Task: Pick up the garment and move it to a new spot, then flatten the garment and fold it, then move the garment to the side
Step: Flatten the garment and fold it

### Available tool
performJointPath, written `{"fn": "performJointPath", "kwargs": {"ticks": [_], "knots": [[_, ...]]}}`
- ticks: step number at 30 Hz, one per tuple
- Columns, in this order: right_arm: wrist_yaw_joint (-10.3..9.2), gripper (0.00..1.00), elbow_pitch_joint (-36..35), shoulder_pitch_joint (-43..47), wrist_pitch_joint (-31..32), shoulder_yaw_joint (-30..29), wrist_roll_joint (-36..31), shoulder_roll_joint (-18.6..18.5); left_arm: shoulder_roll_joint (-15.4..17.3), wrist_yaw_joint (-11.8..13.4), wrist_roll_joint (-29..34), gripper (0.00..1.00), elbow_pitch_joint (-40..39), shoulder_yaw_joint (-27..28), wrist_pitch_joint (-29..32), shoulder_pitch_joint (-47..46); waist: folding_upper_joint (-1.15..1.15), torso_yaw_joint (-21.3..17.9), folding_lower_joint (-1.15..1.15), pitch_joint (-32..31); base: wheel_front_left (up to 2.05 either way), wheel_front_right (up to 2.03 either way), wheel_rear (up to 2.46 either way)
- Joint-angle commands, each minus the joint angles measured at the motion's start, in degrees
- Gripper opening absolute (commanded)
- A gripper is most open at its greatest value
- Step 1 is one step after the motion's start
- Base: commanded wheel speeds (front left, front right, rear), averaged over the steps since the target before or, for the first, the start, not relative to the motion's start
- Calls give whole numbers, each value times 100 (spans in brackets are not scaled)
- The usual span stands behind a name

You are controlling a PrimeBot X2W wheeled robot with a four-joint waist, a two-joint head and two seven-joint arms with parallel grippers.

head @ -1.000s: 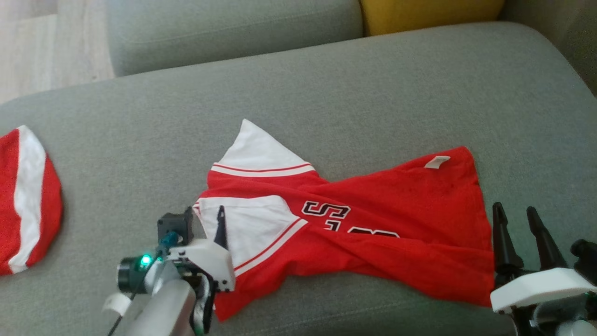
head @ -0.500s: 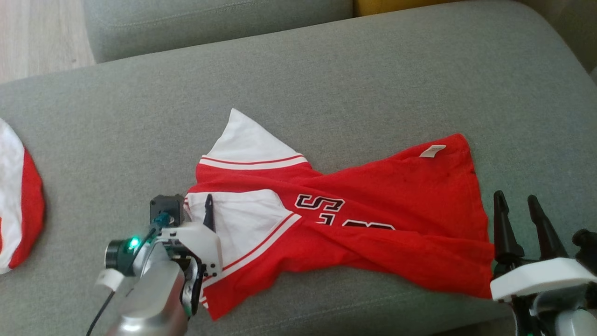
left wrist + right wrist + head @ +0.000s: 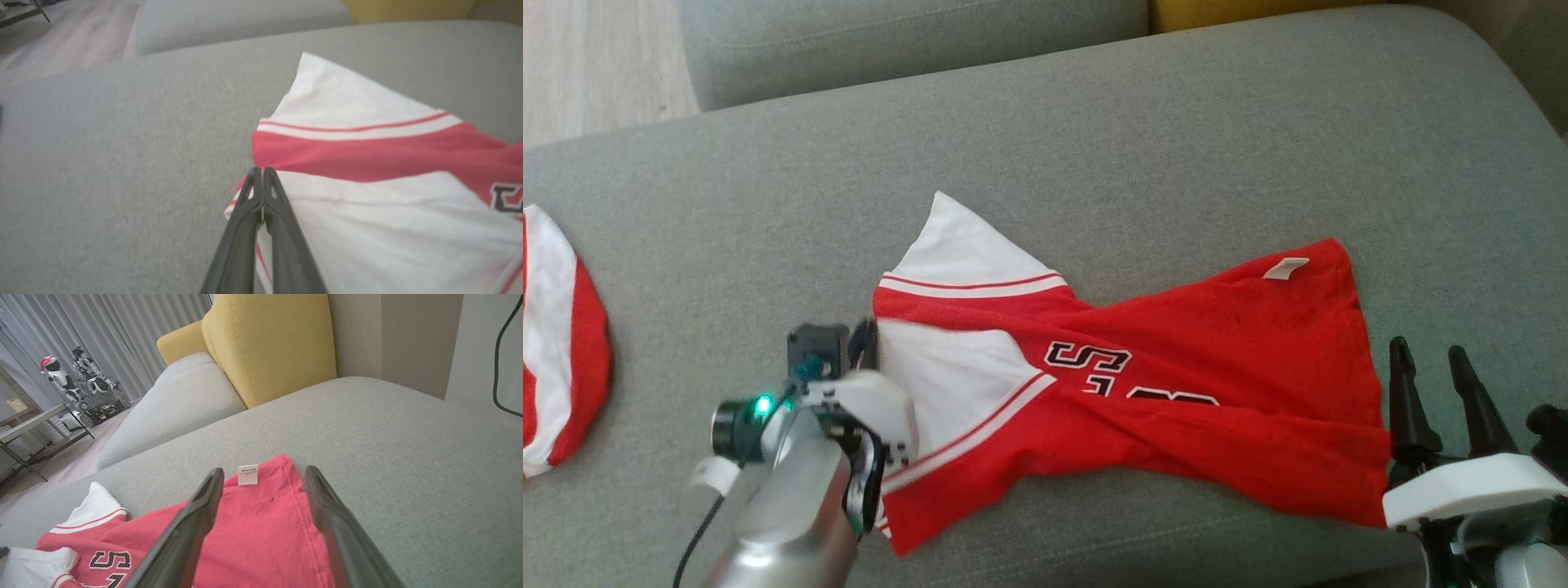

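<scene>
Lying crumpled on sofa (image 3: 1094,147), shirt (image 3: 1176,359) not yet lifted. Left gripper (image 3: 262,173) pinched shut on its edge, right gripper (image 3: 1427,349) gaping, empty. Flattening, folding to come.

On sofa seat (image 3: 1094,163): garment (image 3: 1160,384) centre, second garment (image 3: 560,343) well apart at left.

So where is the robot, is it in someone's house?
Most likely a living room at home. The red and white shirt lies on a big grey sofa with a yellow cushion, and robots stand by long curtains.
</scene>
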Motion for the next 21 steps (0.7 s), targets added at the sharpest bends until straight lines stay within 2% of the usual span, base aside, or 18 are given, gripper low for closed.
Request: {"fn": "performJointPath", "kwargs": {"ticks": [1,7,11,21], "knots": [[-4,100,-163,-276,-45,96,18,-43,135,63,29,0,-320,250,-75,-250,0,13,0,-24,0,0,0],[-4,100,-120,-186,-44,18,16,-43,239,237,199,0,-1774,675,-76,214,0,99,0,-156,0,0,0],[-4,100,4,-25,110,-83,134,-43,243,247,331,0,-2584,817,-76,665,0,131,0,-219,0,0,0],[-4,100,639,590,482,-43,315,-43,178,219,389,0,-3326,841,-76,1465,0,35,0,-324,0,0,0]]}}
